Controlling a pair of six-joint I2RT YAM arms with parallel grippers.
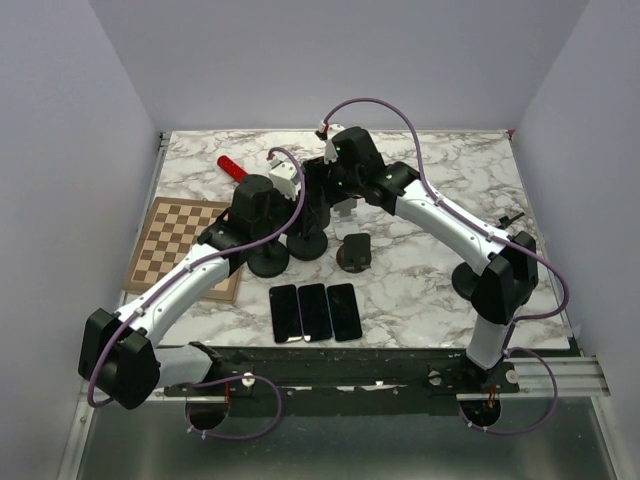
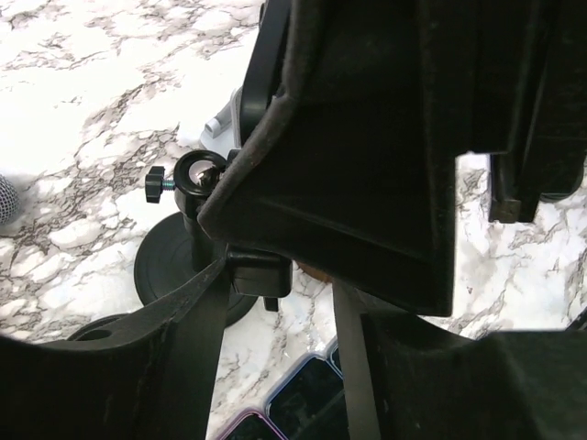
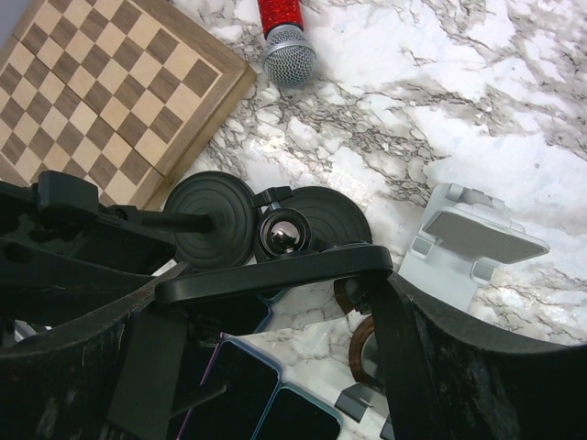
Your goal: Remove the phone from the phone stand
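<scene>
The table (image 1: 450,200) is a white slab veined with grey like marble, glossy under the light. Plain, matt lilac-grey walls (image 1: 300,60) close it in on three sides.

At 9 o'clock lies a square wooden chessboard (image 1: 180,245), its pale and brown squares inside a light frame. At 11 o'clock is a microphone (image 3: 286,37) with a glittery red barrel and a silver mesh head. At 6 o'clock three flat phones (image 1: 315,312) lie side by side, black, glassy and round-cornered.

Near the middle stands a white stand (image 3: 477,234) of angular plastic. Beside it is a small brown stand (image 1: 352,252).

The phone (image 2: 367,137) is a dark matt slab with a thin rim. It is up at the table's centre on a black stand (image 2: 170,266) that has a ribbed round foot and a ring joint with a thumbscrew.

The right gripper (image 3: 280,275) has its fingers wide apart, one pressed against each end of the phone's thin edge. The left gripper (image 2: 293,293) sits at 7 o'clock of the phone, and I cannot tell whether its fingers clamp anything.
</scene>
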